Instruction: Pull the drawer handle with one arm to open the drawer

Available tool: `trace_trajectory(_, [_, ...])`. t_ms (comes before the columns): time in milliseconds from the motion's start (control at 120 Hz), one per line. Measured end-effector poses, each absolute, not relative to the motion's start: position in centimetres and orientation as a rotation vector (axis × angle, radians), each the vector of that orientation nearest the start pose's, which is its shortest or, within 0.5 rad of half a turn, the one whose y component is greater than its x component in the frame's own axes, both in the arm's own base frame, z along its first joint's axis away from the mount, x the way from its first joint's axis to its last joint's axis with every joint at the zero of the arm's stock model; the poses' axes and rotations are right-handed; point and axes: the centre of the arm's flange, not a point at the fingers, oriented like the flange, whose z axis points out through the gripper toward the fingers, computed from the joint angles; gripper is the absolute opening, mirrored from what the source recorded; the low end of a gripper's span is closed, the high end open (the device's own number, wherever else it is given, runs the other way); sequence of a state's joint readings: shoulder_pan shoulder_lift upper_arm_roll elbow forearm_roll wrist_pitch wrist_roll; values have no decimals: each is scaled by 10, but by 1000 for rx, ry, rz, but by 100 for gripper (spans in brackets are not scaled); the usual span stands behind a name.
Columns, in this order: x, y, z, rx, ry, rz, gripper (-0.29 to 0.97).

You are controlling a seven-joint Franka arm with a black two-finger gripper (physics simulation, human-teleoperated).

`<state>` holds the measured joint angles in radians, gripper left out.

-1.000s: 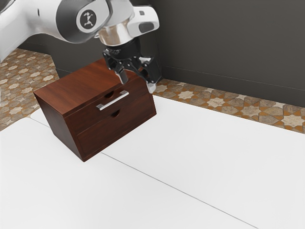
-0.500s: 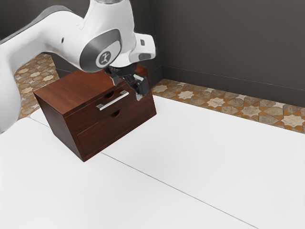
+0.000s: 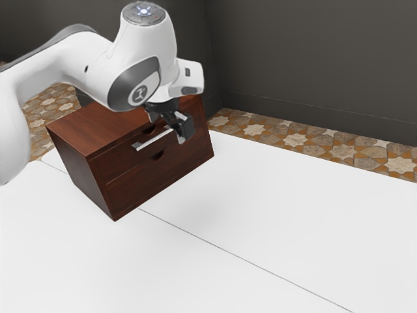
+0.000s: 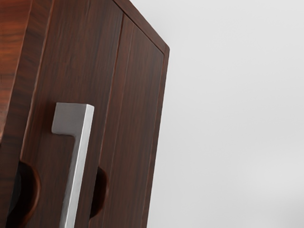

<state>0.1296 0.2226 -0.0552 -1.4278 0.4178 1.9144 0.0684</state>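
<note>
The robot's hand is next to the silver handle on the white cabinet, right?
No, the cabinet is dark brown wood, not white; the exterior view shows it. The gripper is next to its silver handle.

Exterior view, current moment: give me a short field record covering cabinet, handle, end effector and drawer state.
cabinet: dark wood, on the white table, toward the exterior view's left
handle: silver bar across the cabinet's front
end effector: at the handle's end nearer the exterior view's right
drawer: looks shut, front flush with the cabinet
</note>
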Motion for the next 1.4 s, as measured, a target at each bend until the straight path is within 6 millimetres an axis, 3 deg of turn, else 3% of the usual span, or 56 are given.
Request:
trace_trajectory(233, [656, 86, 592, -2692, 140, -335, 68])
trace_trajectory(433, [661, 89, 573, -2696, 164, -313, 68])
trace_trajectory(1400, [667, 116, 545, -2703, 159, -290, 68])
